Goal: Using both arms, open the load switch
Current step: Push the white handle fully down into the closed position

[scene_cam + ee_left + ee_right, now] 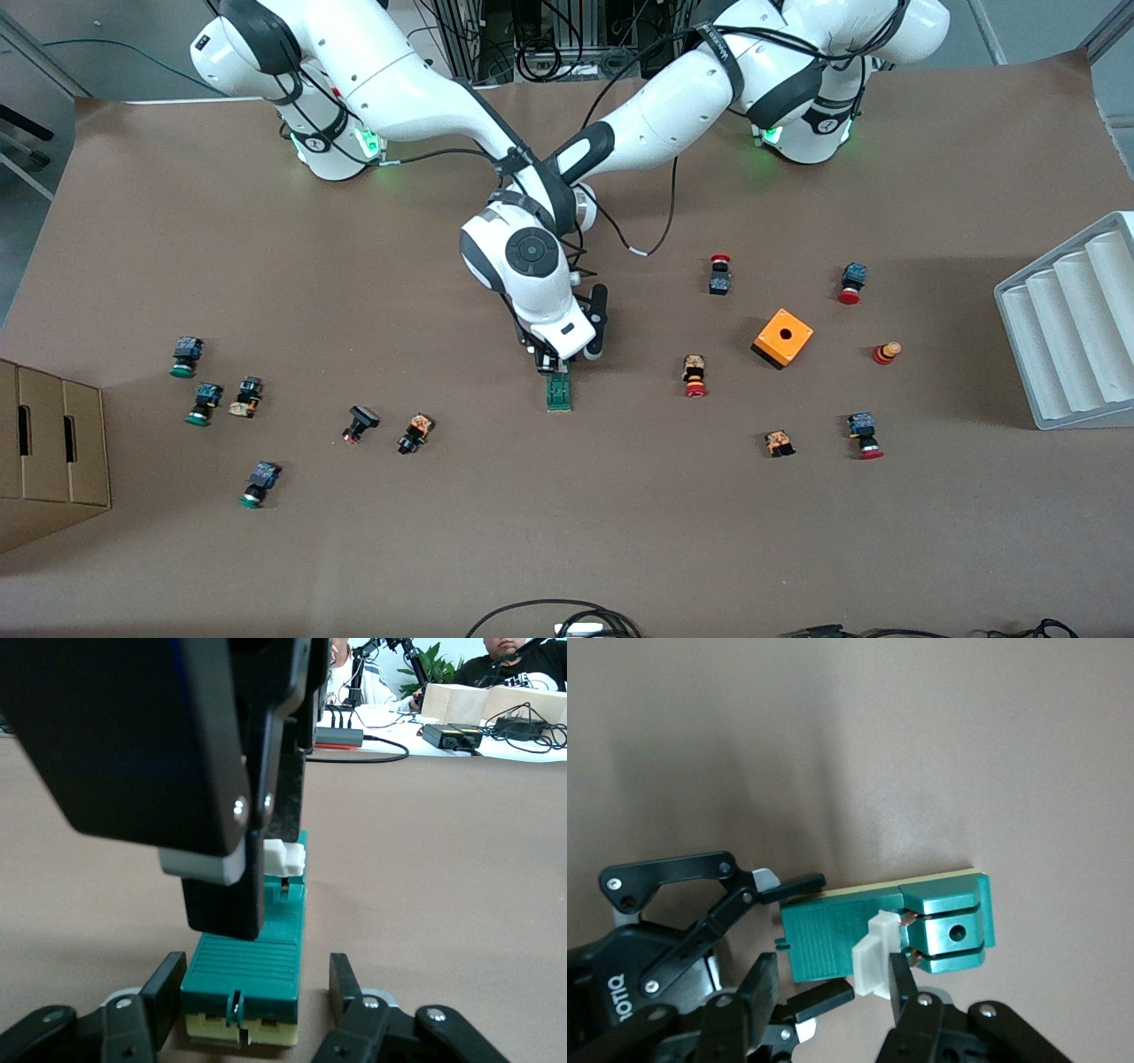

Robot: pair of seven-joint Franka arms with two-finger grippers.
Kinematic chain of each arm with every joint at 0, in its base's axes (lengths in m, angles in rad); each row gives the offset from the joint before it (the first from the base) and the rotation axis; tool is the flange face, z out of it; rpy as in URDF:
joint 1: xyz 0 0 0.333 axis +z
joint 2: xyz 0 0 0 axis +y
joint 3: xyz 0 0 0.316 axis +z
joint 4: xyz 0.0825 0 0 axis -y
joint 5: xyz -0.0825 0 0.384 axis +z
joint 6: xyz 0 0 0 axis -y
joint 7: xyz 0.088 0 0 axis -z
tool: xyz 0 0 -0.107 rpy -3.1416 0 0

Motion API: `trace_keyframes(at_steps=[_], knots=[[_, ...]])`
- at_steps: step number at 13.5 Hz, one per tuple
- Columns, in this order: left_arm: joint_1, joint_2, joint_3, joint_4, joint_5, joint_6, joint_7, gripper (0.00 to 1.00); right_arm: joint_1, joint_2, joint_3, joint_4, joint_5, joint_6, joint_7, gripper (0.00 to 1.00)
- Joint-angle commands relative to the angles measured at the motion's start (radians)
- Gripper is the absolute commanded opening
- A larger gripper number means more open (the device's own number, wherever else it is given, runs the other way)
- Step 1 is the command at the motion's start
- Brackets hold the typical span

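The load switch (558,392), a narrow green block, lies mid-table, with its end farther from the front camera hidden under the arms. My left gripper (257,979) lies low along the table, shut on that end of the green body (248,966). In the front view it is mostly hidden beneath the right arm's wrist. My right gripper (830,979) comes down from above (554,363). Its jaws stand apart around the white piece (871,955), and one fingertip (904,979) rests against it. The left gripper (811,939) also shows in the right wrist view, clamping the ribbed green part (828,939).
An orange box (783,338) and red-capped push buttons (695,376) lie toward the left arm's end. Green-capped buttons (203,403) lie toward the right arm's end. A grey ribbed tray (1072,328) and a cardboard box (49,447) sit at the table's two ends.
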Motion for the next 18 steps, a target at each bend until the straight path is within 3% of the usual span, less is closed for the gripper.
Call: trace_keyframes(at_steps=[1,10,18], knots=[[-0.014,0.007,0.008,0.015,0.003,-0.015,-0.012,0.73,0.01,-0.029,0.01,-0.046,-0.017,-0.006,0.01,0.58],[-0.014,0.007,0.008,0.015,0.003,-0.014,-0.012,0.73,0.01,-0.024,0.012,-0.054,-0.021,-0.003,0.011,0.56],[-0.014,0.007,0.008,0.015,0.003,-0.015,-0.012,0.73,-0.001,-0.02,0.041,-0.054,-0.119,-0.002,0.092,0.53]])
